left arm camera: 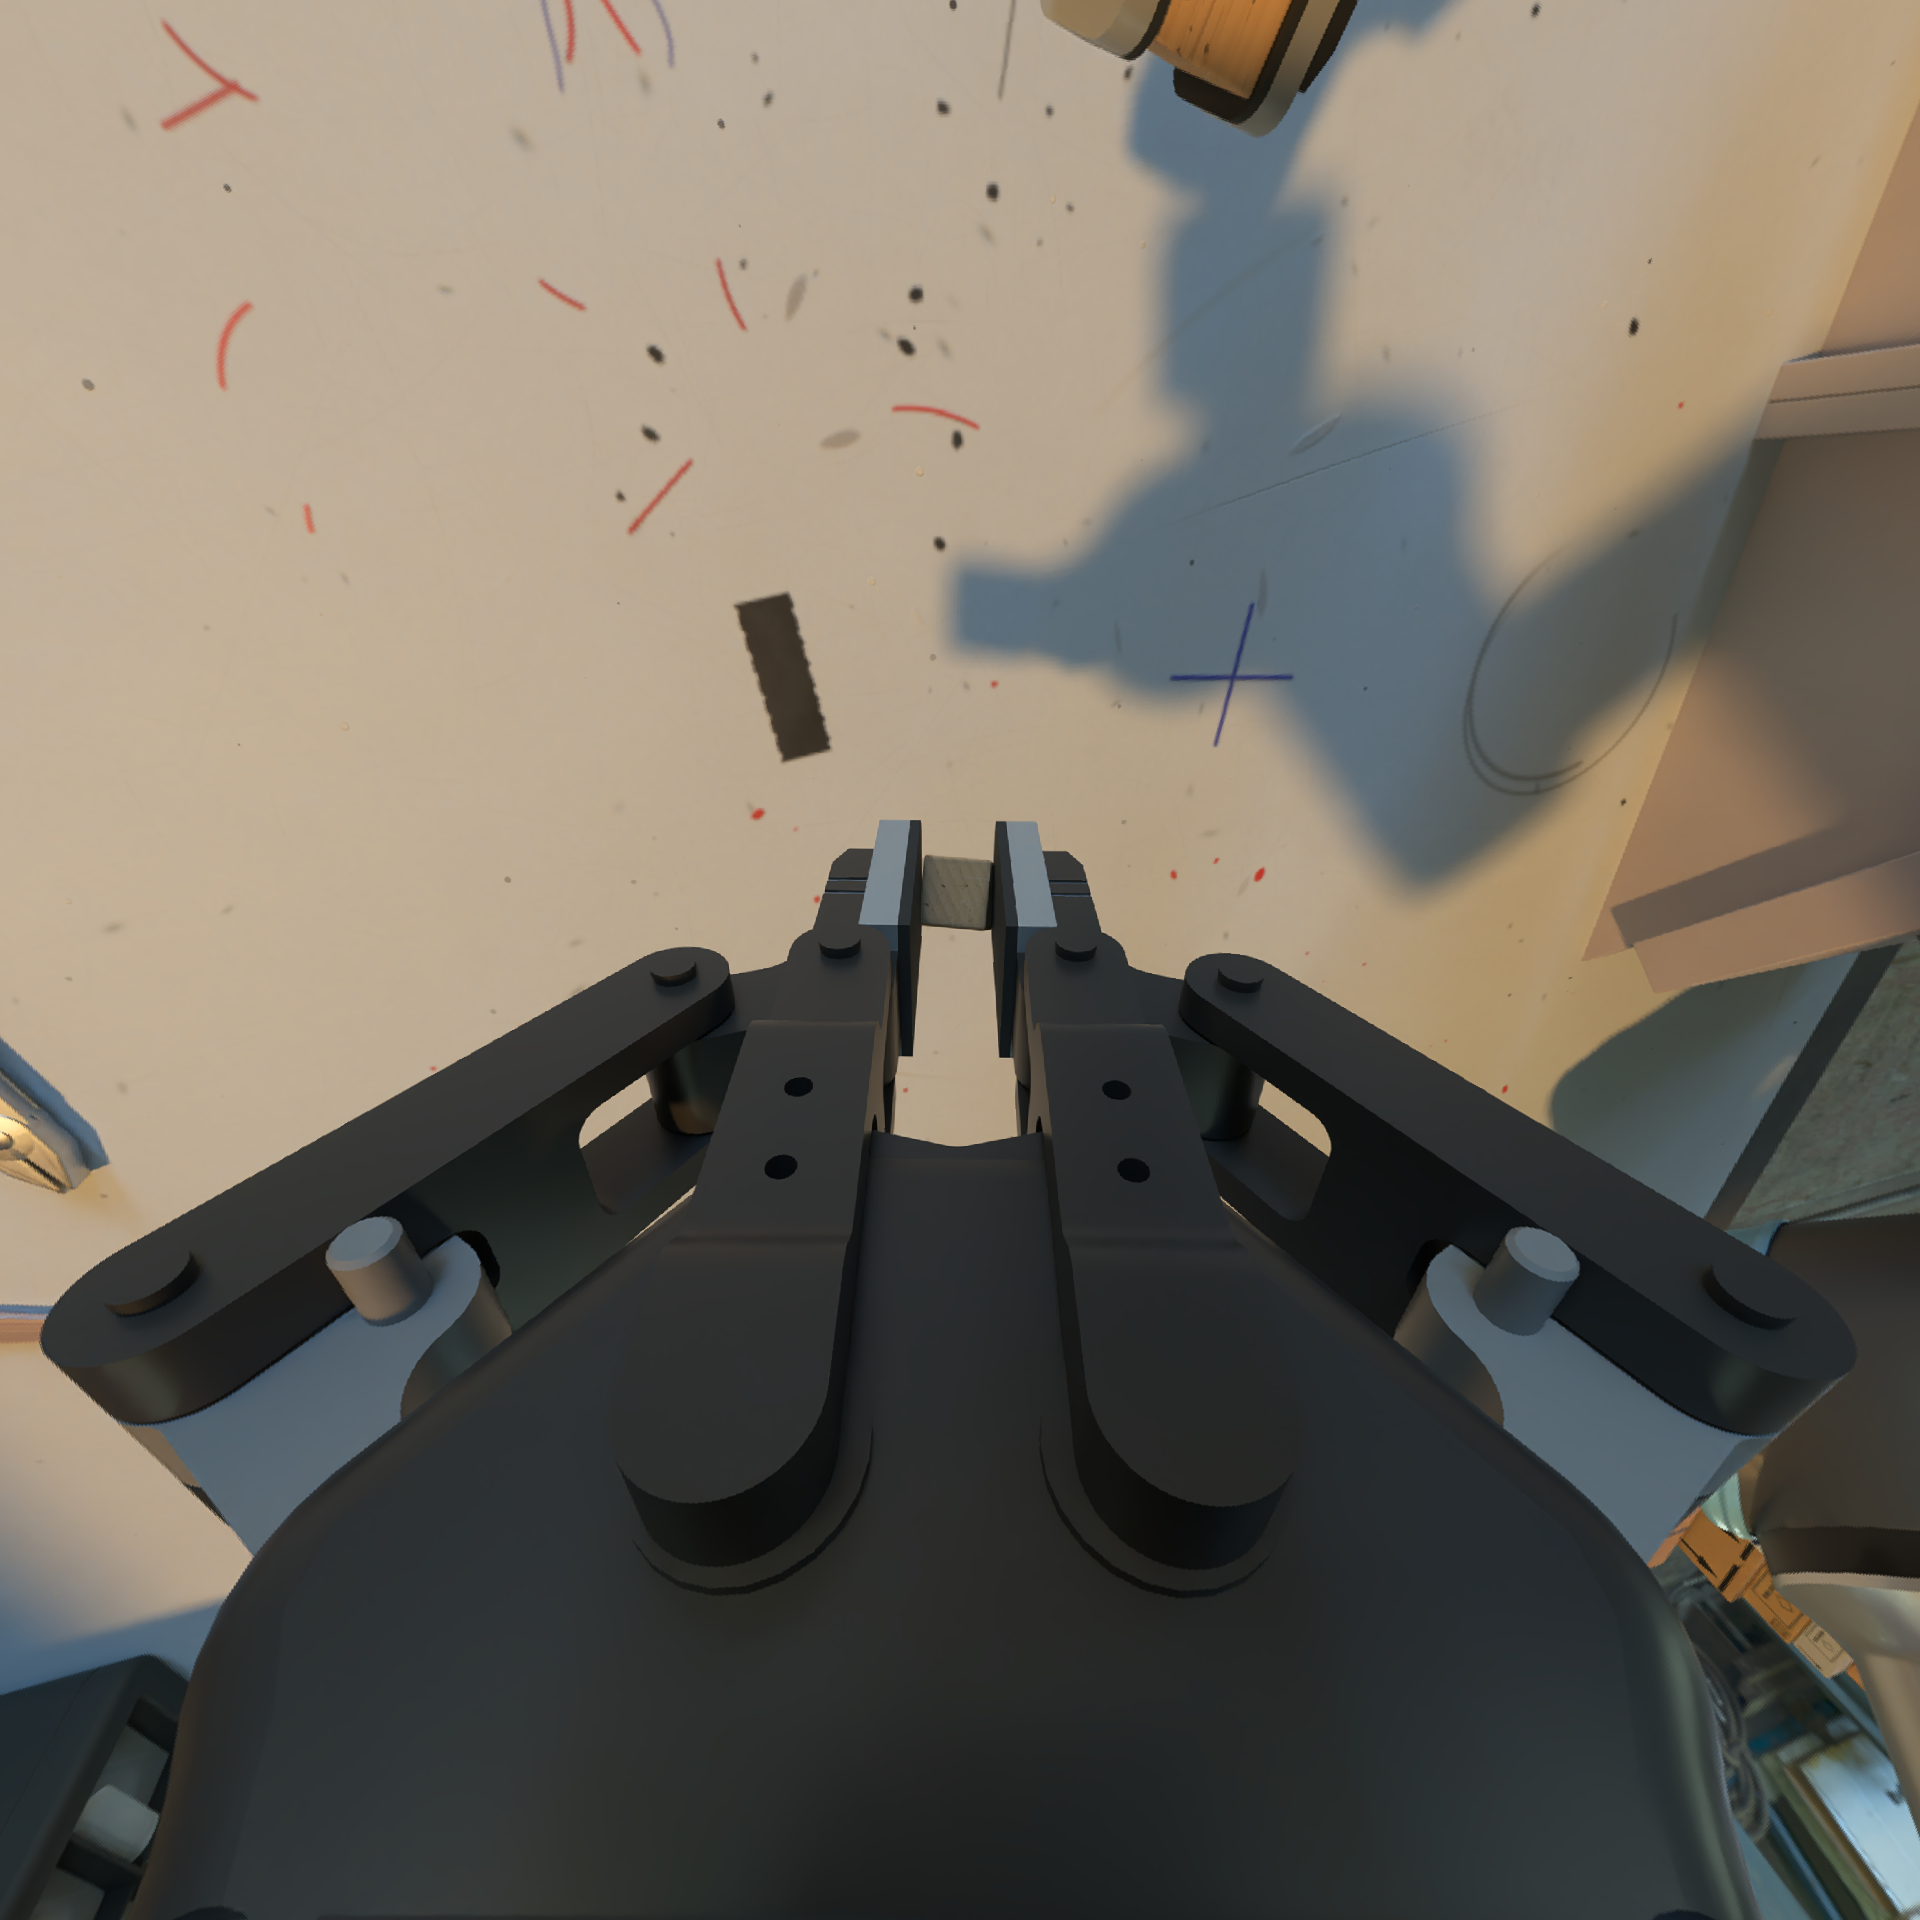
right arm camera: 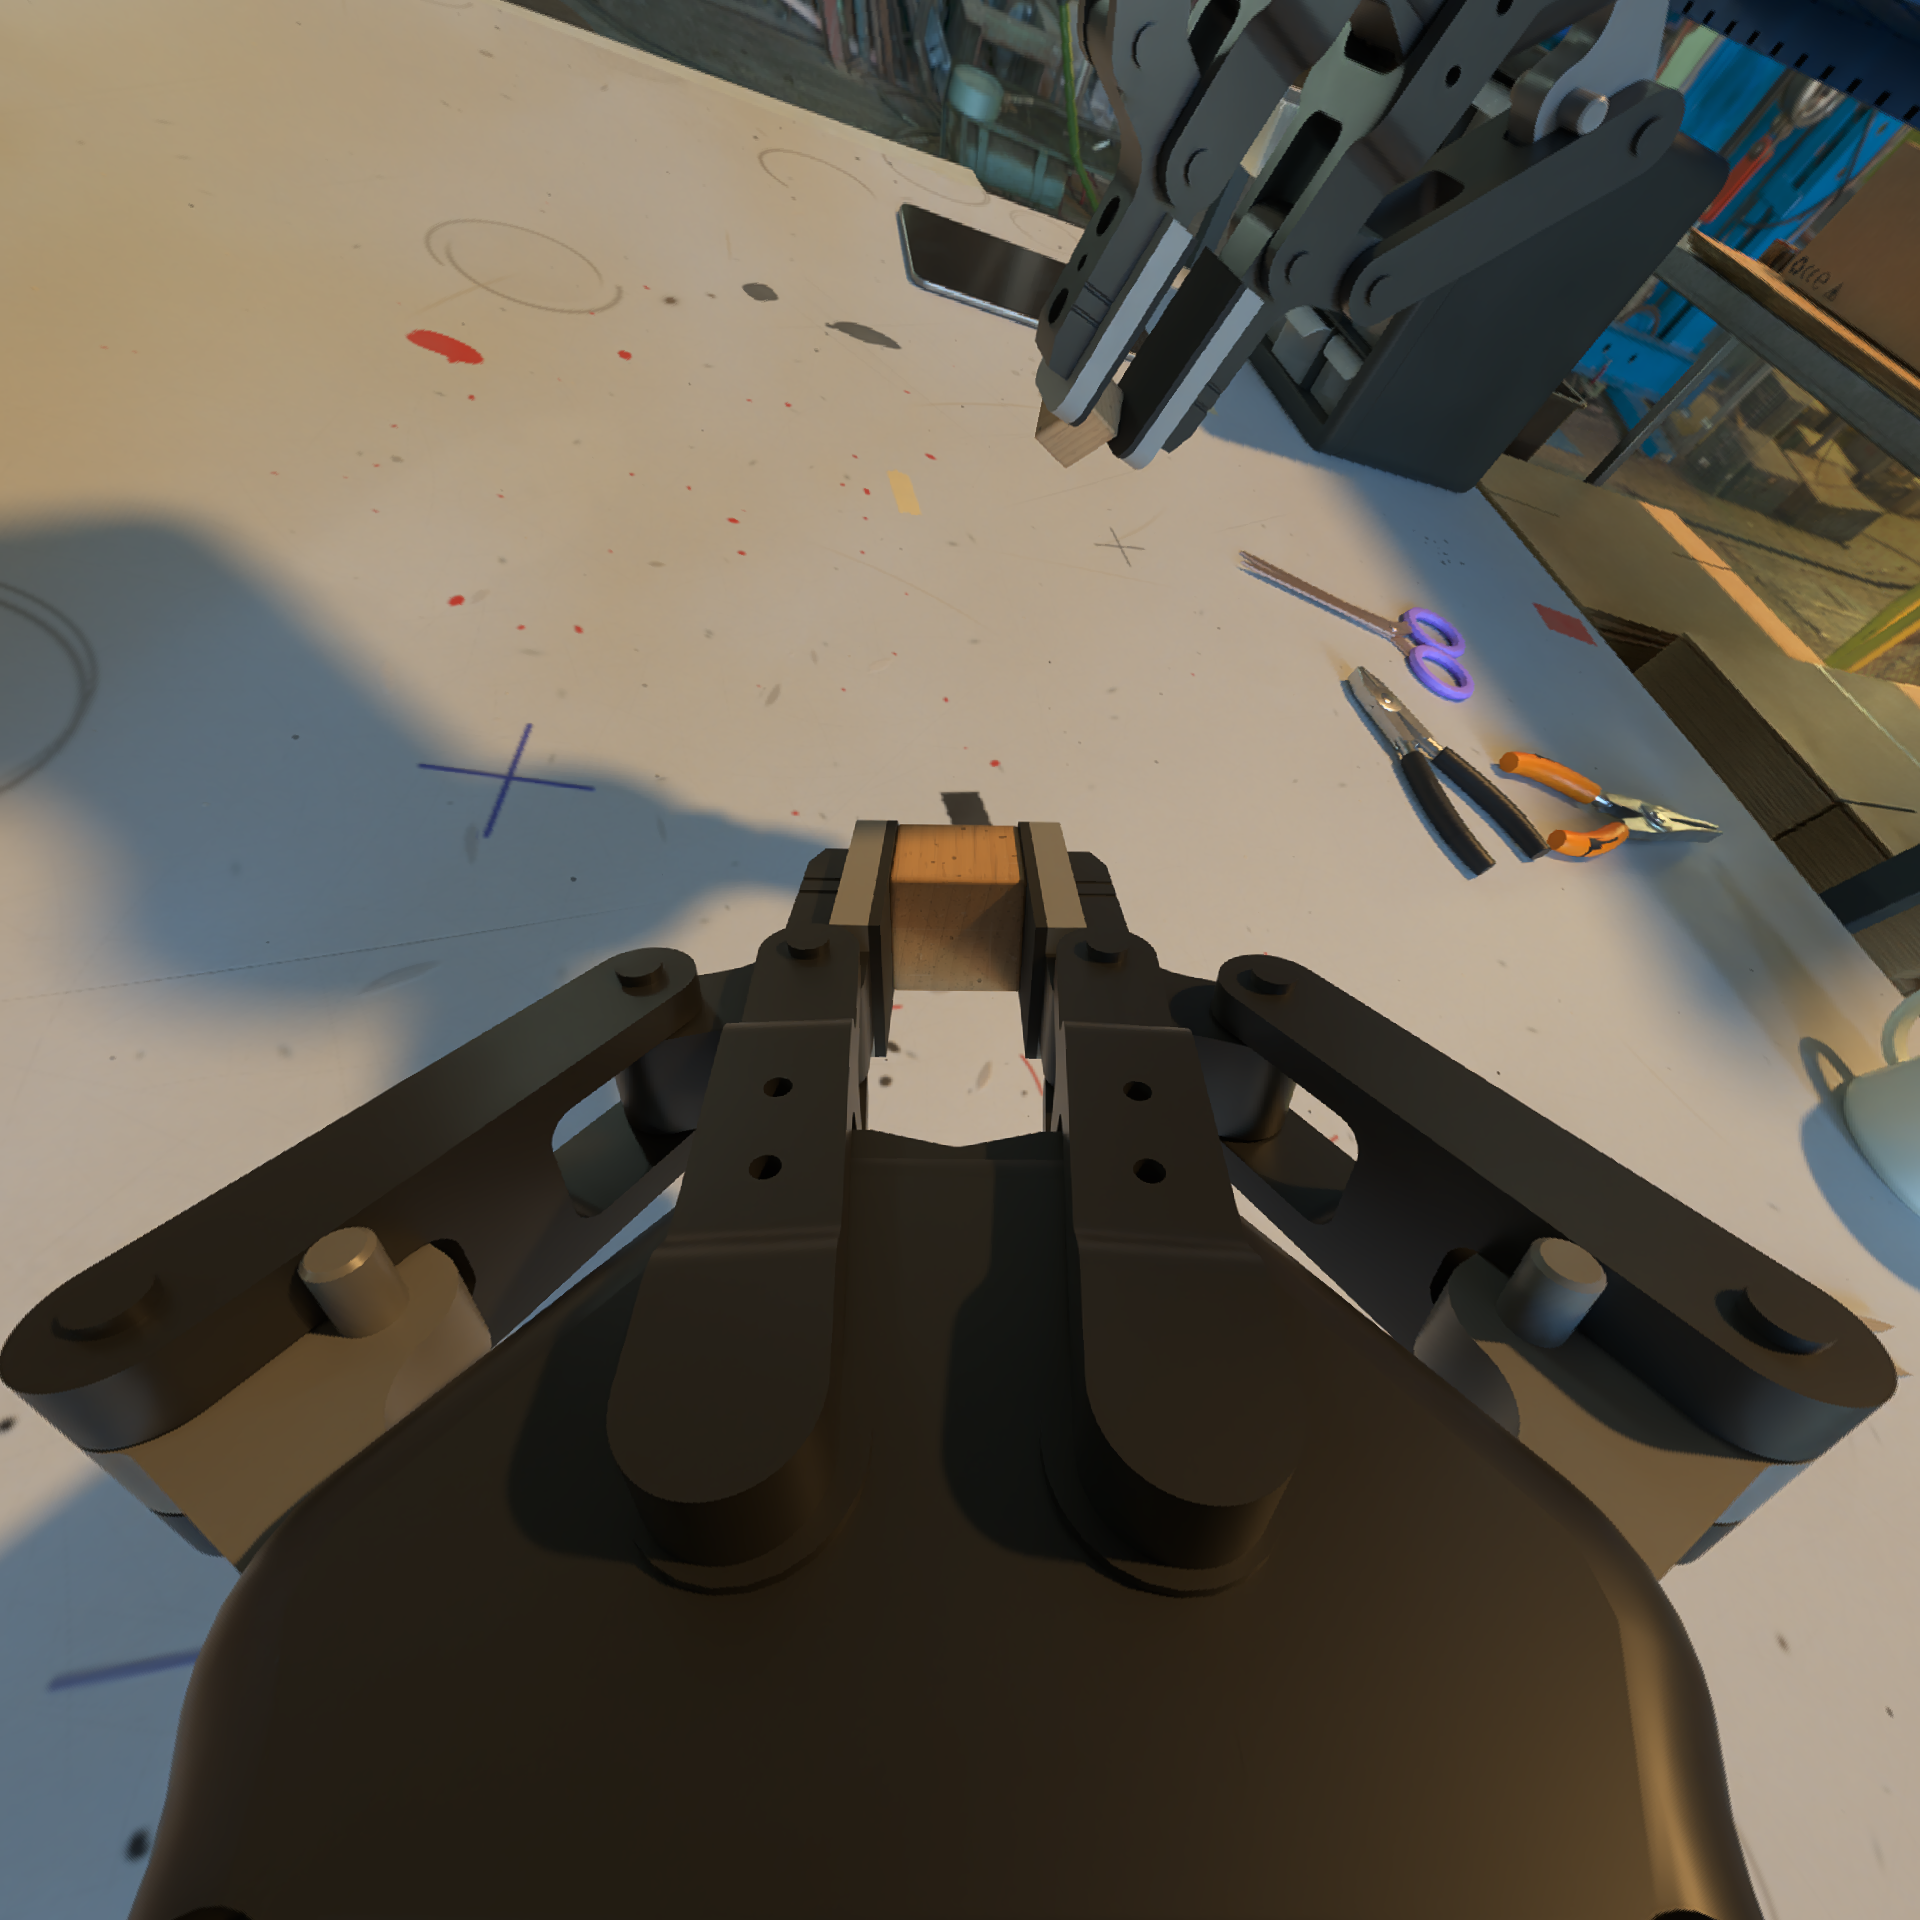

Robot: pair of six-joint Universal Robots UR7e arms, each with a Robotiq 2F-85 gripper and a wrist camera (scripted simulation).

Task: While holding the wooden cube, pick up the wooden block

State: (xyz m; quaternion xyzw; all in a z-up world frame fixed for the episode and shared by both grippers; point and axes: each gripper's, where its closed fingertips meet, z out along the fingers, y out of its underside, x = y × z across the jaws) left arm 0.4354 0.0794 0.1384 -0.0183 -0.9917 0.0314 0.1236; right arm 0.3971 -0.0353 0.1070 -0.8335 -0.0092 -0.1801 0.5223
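Observation:
In the left wrist view my left gripper is shut on a small pale wooden block, held above the table. In the right wrist view my right gripper is shut on a light-brown wooden cube, also above the table. The right wrist view shows the left gripper hanging at the upper right with the block at its tips. The left wrist view shows the right gripper's tips with the cube at the top edge.
Purple-handled scissors, black-handled pliers and orange-handled pliers lie at the right. A dark box stands behind the left gripper. A white jug sits at the right edge. The spattered table ends at the right.

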